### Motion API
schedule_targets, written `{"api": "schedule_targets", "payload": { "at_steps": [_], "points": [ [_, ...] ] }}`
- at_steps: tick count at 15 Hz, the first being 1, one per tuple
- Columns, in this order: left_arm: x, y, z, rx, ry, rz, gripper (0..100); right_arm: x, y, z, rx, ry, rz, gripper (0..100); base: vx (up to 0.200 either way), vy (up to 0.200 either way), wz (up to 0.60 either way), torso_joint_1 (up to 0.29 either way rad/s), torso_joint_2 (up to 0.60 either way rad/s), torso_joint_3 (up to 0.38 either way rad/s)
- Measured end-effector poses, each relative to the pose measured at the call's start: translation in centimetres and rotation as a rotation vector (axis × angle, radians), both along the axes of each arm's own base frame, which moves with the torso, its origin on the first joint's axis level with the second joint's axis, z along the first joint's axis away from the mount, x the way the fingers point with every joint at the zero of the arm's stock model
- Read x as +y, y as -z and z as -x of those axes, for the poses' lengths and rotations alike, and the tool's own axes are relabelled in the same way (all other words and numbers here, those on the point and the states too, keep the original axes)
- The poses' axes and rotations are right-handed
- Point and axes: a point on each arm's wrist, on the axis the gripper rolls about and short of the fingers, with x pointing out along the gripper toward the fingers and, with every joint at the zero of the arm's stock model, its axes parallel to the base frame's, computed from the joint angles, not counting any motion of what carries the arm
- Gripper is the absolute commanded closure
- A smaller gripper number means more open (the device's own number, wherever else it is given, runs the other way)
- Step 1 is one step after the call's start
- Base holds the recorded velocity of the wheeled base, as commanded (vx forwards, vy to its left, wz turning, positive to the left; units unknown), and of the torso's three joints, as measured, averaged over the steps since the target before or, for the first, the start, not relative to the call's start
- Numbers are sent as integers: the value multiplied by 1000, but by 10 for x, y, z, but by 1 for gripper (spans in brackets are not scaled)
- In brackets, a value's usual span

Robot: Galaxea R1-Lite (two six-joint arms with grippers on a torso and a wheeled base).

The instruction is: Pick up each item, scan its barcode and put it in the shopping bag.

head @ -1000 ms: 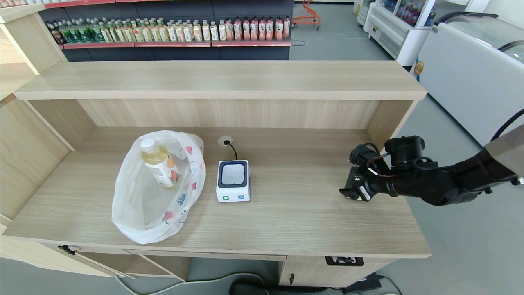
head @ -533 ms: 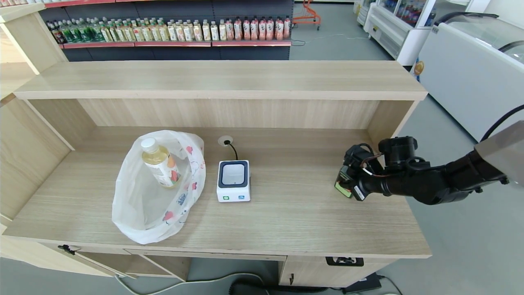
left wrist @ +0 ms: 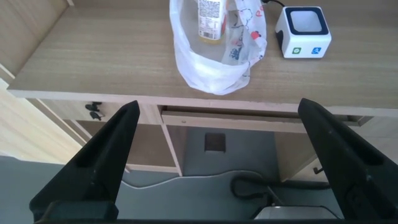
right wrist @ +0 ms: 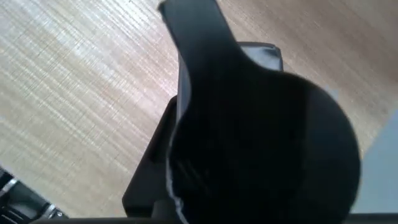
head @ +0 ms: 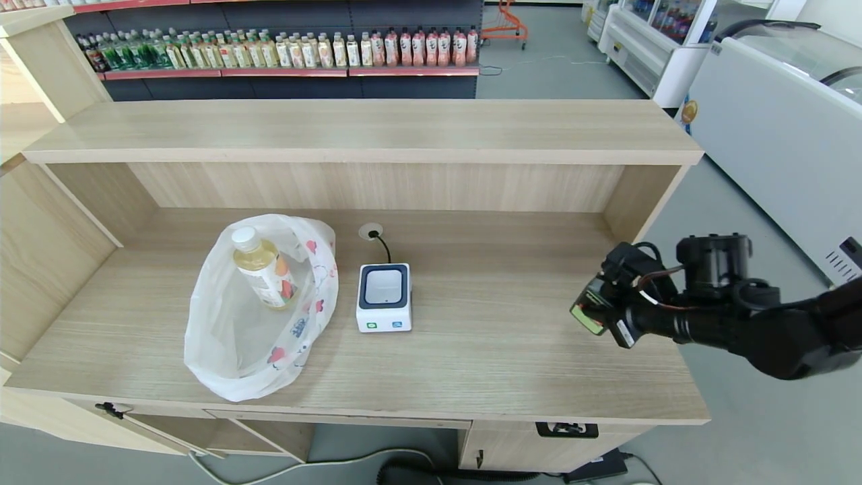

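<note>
Right gripper [head: 595,308] is clamped on a small dark item [head: 583,316] at frame right; scanner [head: 384,296] is located well left, mid-frame, window facing upward.

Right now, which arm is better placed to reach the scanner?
Likely the right. The right pincer hangs over the counter's right end, with bare counter between it and the scanner. The left pincer, open, sits in front of the counter, short of its edge.
</note>
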Motion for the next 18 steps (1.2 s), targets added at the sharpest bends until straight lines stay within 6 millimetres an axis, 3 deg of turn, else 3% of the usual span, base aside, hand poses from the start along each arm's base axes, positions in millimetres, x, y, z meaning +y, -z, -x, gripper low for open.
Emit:
{"api": "schedule_targets", "payload": {
  "at_steps": [3,5,8,11,13,18],
  "points": [
    [0,0,0,0,0,0,0,-32,-17,55,-148,-46,147,100,0,0,0,0,0,0],
    [0,0,0,0,0,0,0,-42,-29,76,-304,-313,209,100,0,0,0,0,0,0],
    [0,0,0,0,0,0,0,-48,-34,93,-602,-705,450,100,0,0,0,0,0,0],
    [0,0,0,0,0,0,0,-43,-18,109,-802,-1011,654,100,0,0,0,0,0,0],
    [0,0,0,0,0,0,0,-38,-8,121,-853,-1155,683,100,0,0,0,0,0,0],
    [0,0,0,-1,0,0,0,-1,-7,116,-1204,-1381,847,100,0,0,0,0,0,0]
  ]
}}
